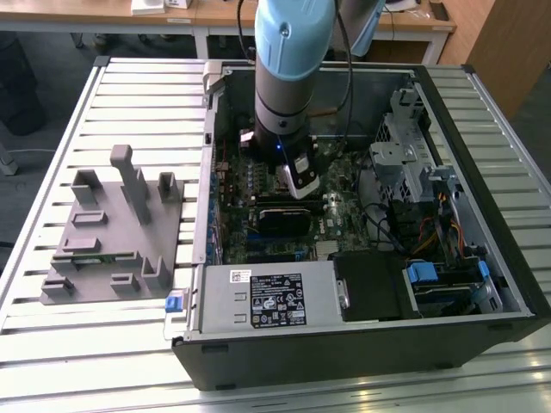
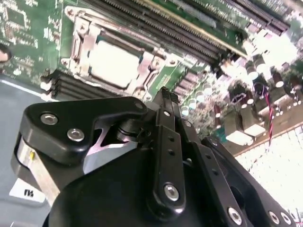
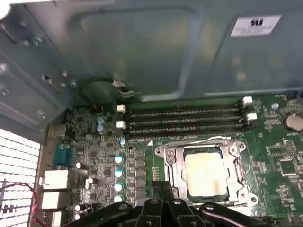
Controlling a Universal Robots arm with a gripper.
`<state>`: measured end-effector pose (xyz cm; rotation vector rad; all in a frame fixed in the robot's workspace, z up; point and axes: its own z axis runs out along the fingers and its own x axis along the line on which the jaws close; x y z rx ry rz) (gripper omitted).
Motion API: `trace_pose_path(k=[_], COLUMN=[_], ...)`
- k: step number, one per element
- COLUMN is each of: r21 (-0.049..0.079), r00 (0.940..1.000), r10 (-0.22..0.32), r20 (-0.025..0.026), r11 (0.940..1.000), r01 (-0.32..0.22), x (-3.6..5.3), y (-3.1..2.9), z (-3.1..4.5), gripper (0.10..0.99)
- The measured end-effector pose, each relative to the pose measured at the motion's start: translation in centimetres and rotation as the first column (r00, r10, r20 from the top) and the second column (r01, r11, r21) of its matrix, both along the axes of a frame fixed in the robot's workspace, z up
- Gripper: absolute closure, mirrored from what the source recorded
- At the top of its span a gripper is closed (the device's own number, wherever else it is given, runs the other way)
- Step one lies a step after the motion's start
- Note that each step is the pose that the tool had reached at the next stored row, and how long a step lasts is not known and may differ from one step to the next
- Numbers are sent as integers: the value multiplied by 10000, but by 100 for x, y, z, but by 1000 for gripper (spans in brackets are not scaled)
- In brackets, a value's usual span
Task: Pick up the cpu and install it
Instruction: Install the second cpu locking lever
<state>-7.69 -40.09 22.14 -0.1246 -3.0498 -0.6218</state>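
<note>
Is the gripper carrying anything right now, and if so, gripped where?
Nothing held: the gripper fingertips meet with nothing between them, while the square silver-topped cpu sits in the metal-framed motherboard socket.

Hidden and cut-off parts around the open computer case

In the exterior view the arm covers part of the motherboard and runs past the frame's upper edge; in the second wrist view the end effector hides the socket's near edge, its fingertips unreadable.
</note>
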Motion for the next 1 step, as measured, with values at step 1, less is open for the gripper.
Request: trace_pose_path(k=[1], r21=[57], r00=[10000], r10=[0], r20=[0], r11=[10000], r01=[0], x=[0], y=[0], z=[15], gripper=[980])
